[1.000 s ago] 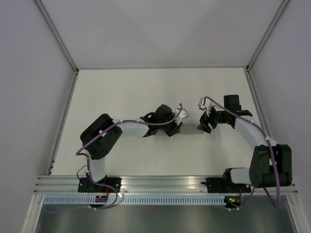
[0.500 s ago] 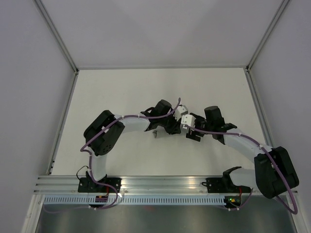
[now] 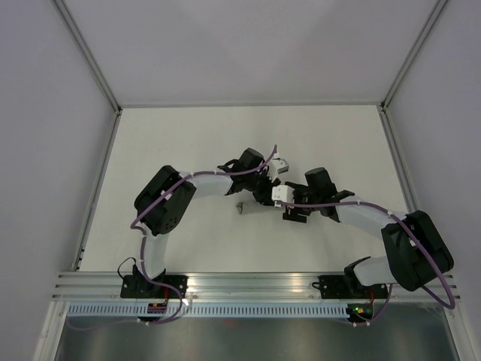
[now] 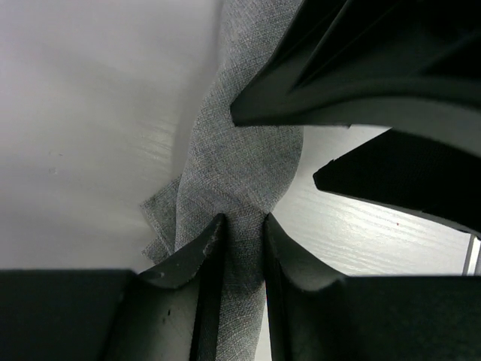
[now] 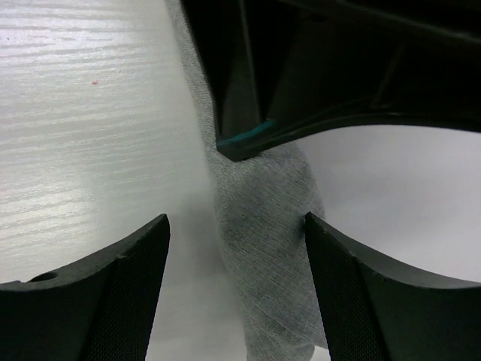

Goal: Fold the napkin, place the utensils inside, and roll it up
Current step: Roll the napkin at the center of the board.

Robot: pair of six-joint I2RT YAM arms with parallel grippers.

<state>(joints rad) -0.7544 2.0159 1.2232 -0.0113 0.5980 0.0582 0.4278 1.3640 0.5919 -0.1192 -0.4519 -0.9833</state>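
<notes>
The napkin (image 4: 233, 165) is a narrow grey cloth roll lying on the white table. In the top view only its left end (image 3: 242, 208) shows beside the two grippers. My left gripper (image 4: 242, 226) is shut on the roll, which is pinched between both fingers. My right gripper (image 5: 234, 226) is open, one finger on each side of the roll (image 5: 267, 256), apart from it. In the top view the left gripper (image 3: 264, 197) and the right gripper (image 3: 291, 213) meet at the table's middle. The fork is not in view.
The white table (image 3: 188, 143) is walled by grey panels at the back and both sides. An aluminium rail (image 3: 248, 282) carries the arm bases at the near edge. Each gripper's black body crowds the other's wrist view.
My right arm has swung left and closed in on the left gripper over the roll. The left gripper turned slightly in place, and the roll's left end has come into sight.
</notes>
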